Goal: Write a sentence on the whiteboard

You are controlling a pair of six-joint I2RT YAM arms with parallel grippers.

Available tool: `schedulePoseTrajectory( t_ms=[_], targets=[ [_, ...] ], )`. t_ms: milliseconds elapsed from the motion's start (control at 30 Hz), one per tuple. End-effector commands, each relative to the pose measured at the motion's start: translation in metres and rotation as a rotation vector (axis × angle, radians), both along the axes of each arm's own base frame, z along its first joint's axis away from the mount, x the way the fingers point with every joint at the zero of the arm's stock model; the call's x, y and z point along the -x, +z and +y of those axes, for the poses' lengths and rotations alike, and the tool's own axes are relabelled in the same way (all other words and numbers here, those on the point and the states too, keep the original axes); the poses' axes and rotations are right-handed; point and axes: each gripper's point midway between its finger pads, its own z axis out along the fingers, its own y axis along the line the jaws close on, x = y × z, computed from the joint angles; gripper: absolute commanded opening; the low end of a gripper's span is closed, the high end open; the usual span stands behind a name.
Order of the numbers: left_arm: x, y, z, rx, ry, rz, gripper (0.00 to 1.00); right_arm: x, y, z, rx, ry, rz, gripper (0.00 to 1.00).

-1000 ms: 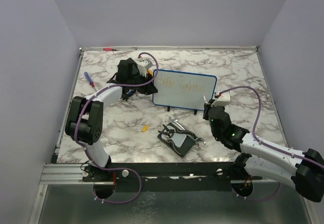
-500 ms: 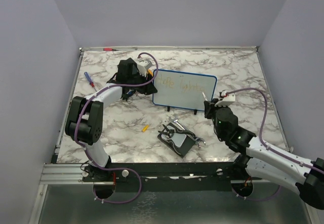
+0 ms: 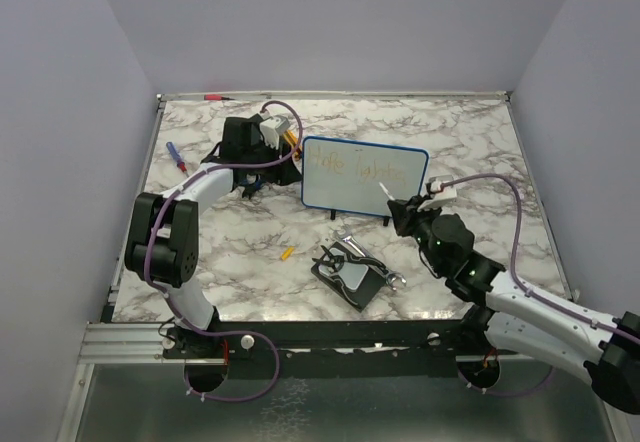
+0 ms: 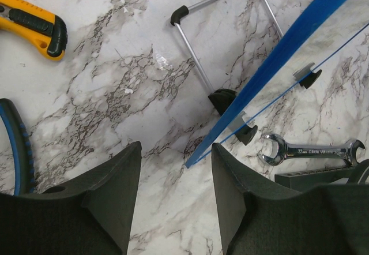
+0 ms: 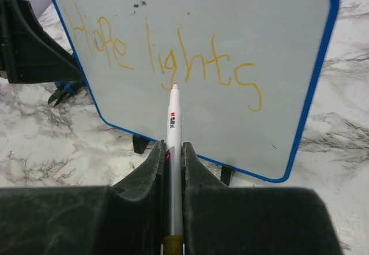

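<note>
The whiteboard (image 3: pixel 363 174) stands upright on small black feet at mid-table, blue-rimmed. The sentence (image 5: pixel 167 59) reads "Hope lights" in thin orange strokes on the whiteboard (image 5: pixel 277 41). My right gripper (image 3: pixel 405 212) (image 5: pixel 172 148) is in front of the board, shut on a white marker (image 5: pixel 173 116). The marker's tip points at the board just under "lights", and I cannot tell whether it touches. My left gripper (image 3: pixel 283 162) (image 4: pixel 174 148) is open behind the board's left end. The blue rim (image 4: pixel 277 53) ends between its fingertips, touching neither.
A black pad holding wrenches (image 3: pixel 350 272) lies in front of the board. A yellow utility knife (image 4: pixel 34 27) and blue-handled pliers (image 4: pixel 14 145) lie by the left gripper, a wrench (image 4: pixel 311 151) in front of the board. A screwdriver (image 3: pixel 176 159) lies left, a small yellow piece (image 3: pixel 287 253) nearer.
The left gripper has opened and let go of the board's left edge, its wrist shifting left. The right gripper has carried the marker left, toward the board's lower part.
</note>
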Motion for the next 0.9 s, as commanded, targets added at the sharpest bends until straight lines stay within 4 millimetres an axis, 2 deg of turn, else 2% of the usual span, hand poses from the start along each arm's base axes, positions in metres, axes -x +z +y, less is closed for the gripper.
schedulePoseTrajectory(
  t_ms=[0, 367, 567, 667, 867],
  targets=[
    [-0.002, 0.014, -0.001, 0.018, -0.015, -0.02, 0.53, 0.0, -0.005, 0.033, -0.061, 0.12, -0.007, 0.0],
    [-0.009, 0.006, -0.002, 0.014, 0.036, 0.015, 0.45, -0.017, -0.028, 0.099, -0.033, 0.21, 0.023, 0.0],
    [-0.005, 0.004, -0.011, 0.013, 0.017, 0.016, 0.42, -0.02, -0.028, 0.129, -0.016, 0.258, -0.011, 0.0],
    [-0.004, 0.003, -0.013, 0.013, 0.013, 0.02, 0.4, -0.022, -0.027, 0.141, -0.02, 0.28, -0.02, 0.0],
    [-0.002, 0.001, -0.018, 0.011, 0.003, 0.024, 0.37, -0.03, -0.04, 0.153, 0.003, 0.279, 0.001, 0.0]
  ],
)
